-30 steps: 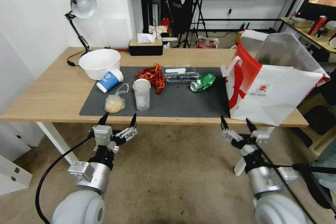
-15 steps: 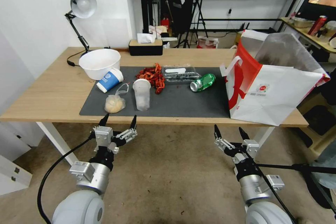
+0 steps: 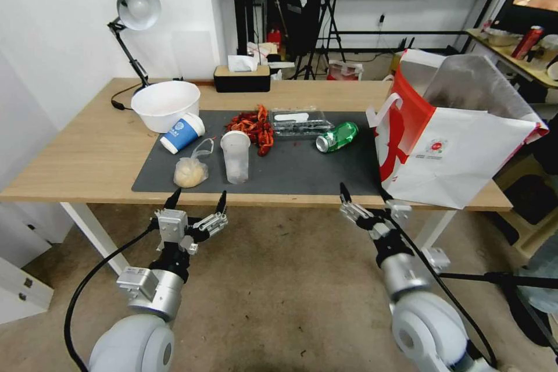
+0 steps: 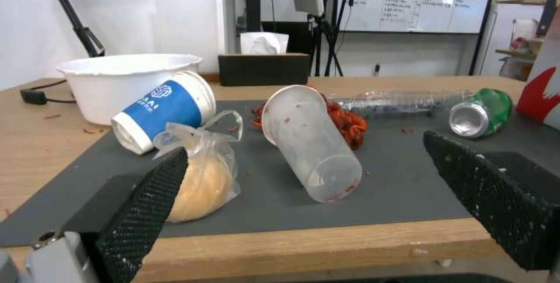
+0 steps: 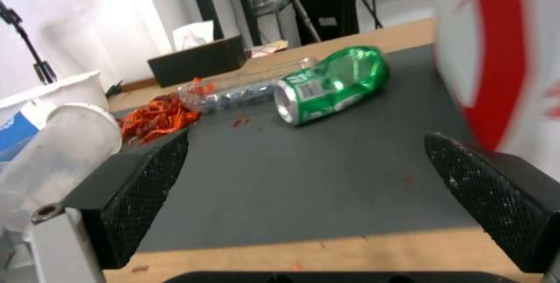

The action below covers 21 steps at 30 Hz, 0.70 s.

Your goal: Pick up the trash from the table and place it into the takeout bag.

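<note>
On the table's dark mat (image 3: 302, 171) lie the trash items: a blue-and-white paper cup (image 3: 182, 133) on its side, a clear bag with a pale lump (image 3: 190, 171), a frosted clear cup (image 3: 235, 156) (image 4: 309, 143), red shell scraps (image 3: 253, 126), a clear plastic box (image 3: 299, 121) and a crushed green can (image 3: 336, 136) (image 5: 332, 84). The white and red takeout bag (image 3: 453, 145) stands open at the table's right end. My left gripper (image 3: 197, 200) (image 4: 303, 151) hangs open in front of the front edge, facing the clear cup. My right gripper (image 3: 365, 196) (image 5: 306, 143) is open near the front edge, beside the bag.
A white bowl (image 3: 164, 103) sits at the mat's back left corner, with a desk lamp (image 3: 135, 9) behind it. A black tissue box (image 3: 242, 77) stands at the table's (image 3: 75, 157) far edge. Bare floor lies under both arms.
My right arm has swung left and forward, from under the bag's corner to the table's front edge. The left arm has stayed still.
</note>
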Tool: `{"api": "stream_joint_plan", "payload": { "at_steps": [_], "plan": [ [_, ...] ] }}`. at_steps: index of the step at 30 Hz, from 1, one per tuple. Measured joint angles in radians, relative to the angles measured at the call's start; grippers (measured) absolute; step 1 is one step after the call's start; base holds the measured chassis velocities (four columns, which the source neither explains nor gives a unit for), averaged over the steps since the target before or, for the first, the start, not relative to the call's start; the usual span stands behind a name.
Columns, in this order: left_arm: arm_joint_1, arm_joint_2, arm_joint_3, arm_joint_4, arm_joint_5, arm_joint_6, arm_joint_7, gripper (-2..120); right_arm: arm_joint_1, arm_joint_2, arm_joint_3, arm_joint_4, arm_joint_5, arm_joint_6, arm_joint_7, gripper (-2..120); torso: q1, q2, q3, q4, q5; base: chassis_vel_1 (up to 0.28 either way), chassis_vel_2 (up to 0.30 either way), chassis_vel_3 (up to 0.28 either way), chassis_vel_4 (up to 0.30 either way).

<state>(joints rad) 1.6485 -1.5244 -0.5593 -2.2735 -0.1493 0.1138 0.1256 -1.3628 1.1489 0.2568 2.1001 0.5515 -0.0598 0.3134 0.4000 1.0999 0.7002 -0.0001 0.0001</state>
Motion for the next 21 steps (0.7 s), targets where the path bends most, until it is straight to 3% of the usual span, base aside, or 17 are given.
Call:
{"api": "stream_joint_plan", "payload": {
  "at_steps": [5,8,21],
  "plan": [
    [0.005,-0.004,-0.001,0.003,0.008,0.000,0.000,100,0.101,-0.005,-0.051,-0.046,0.030,-0.024,0.043,100,0.000,0.000,0.000,0.0000,-0.0001,0.000,0.000,0.000,0.000],
    [0.014,-0.013,0.000,0.010,0.020,-0.004,0.001,100,0.274,0.010,-0.134,-0.141,0.065,-0.055,0.124,100,0.000,0.000,0.000,0.0003,0.0000,0.000,0.000,0.000,0.000],
    [0.006,-0.019,-0.006,0.037,0.021,-0.017,0.001,100,0.511,0.068,-0.287,-0.323,0.096,-0.122,0.287,100,0.000,0.000,0.000,0.0002,-0.0001,0.000,0.000,0.000,0.000]
  ]
}}
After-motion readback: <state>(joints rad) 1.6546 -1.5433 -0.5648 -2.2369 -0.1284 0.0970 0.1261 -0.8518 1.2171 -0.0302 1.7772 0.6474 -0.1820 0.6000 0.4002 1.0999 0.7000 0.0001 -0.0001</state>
